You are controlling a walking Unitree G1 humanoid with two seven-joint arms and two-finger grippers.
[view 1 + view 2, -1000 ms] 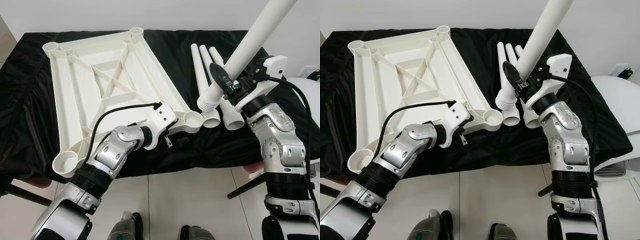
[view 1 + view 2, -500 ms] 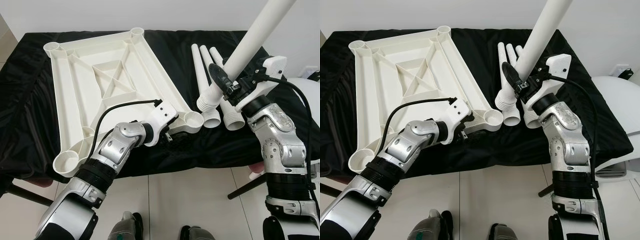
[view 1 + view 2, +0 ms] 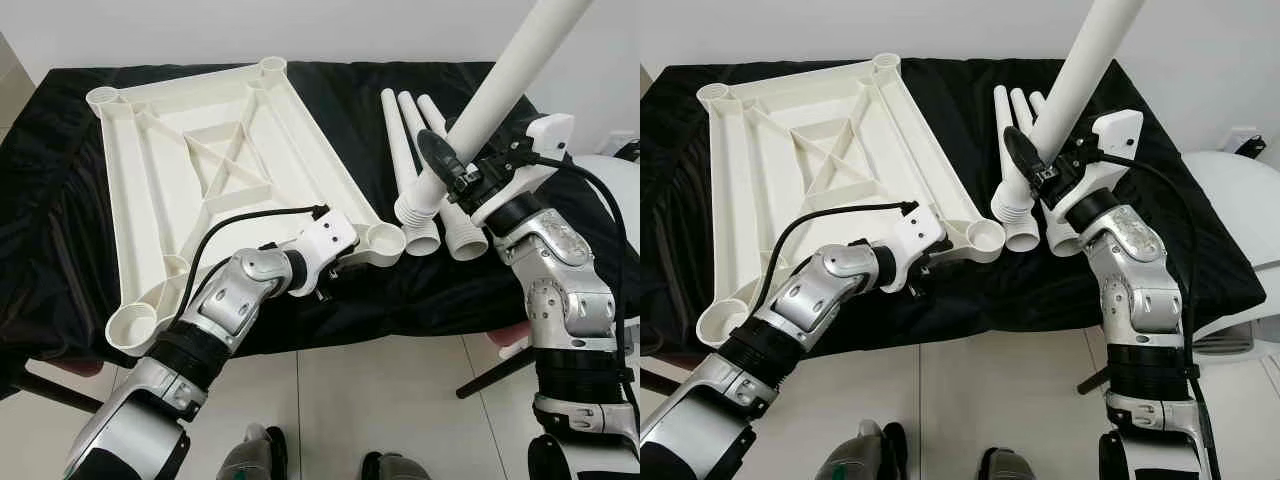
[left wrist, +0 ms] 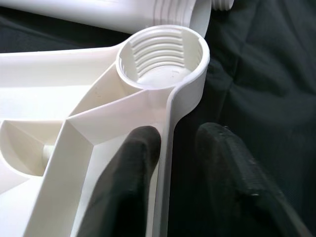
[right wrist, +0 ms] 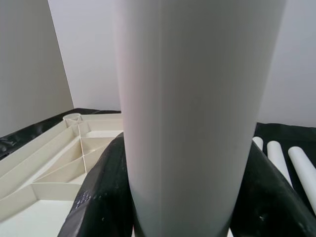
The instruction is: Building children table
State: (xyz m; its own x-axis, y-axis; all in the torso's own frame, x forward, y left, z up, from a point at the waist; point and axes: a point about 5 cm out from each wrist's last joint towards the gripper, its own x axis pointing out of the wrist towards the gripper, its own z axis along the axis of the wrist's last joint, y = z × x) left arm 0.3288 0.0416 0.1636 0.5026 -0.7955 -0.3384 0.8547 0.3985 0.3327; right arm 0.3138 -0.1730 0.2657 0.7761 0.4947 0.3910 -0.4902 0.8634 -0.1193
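left gripper (image 4: pixel 170 148) now astride tabletop (image 3: pixel 200 170) rim, leg (image 3: pixel 500 90) upright-tilted

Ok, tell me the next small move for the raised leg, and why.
Probably swing the right gripper left and lower the white leg, threaded end down, over the corner socket. The leg is already lifted and tilted just beside that open threaded socket, while the left gripper sits open astride the tabletop rim there.
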